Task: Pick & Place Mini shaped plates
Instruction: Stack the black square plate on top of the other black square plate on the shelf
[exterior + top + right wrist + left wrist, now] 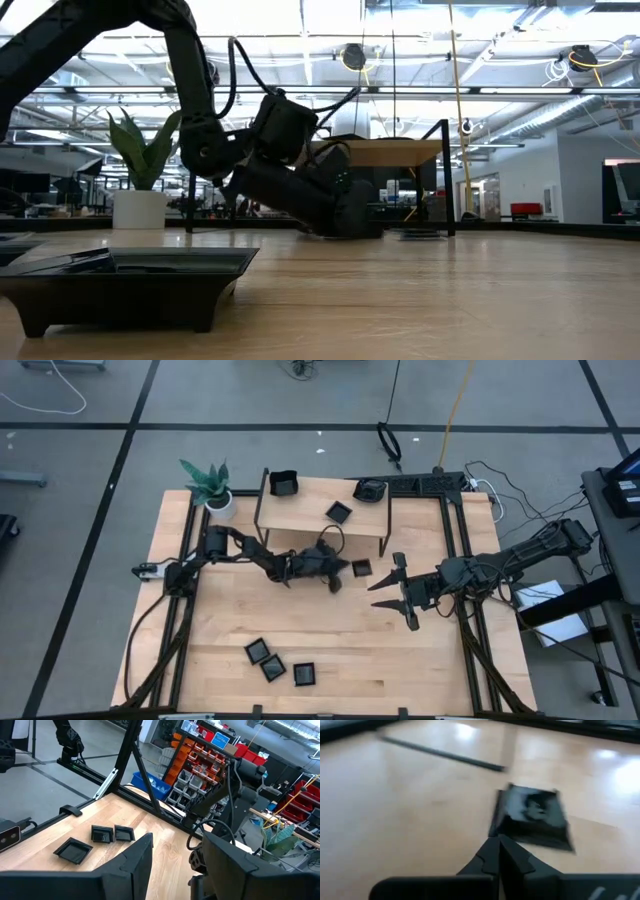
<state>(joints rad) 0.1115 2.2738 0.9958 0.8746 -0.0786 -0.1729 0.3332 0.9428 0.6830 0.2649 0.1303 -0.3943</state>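
Several mini shaped plates show, all black and glossy. One square plate (362,568) (534,817) lies flat on the table in front of the raised shelf (300,510). My left gripper (340,575) (499,842) is shut, low over the table and slanting down, its tips at this plate's near corner. Three plates (273,665) (102,833) lie flat near the table's front edge. One more (339,512) rests on the shelf. My right gripper (385,592) (175,865) hangs open above the table's right half, holding nothing. My left gripper's shut fingertips (495,851) stand at the near corner (496,827) of the square plate, coming at it low and slanting down from the table's left. Whether they touch it I cannot tell. The plate lies flat on the table.
A potted green plant (212,488) (140,170) stands at the far left corner. The shelf's dark legs (385,530) rise beside the square plate. A dark frame (465,560) borders the table. Bare wood lies in the table's middle and right.
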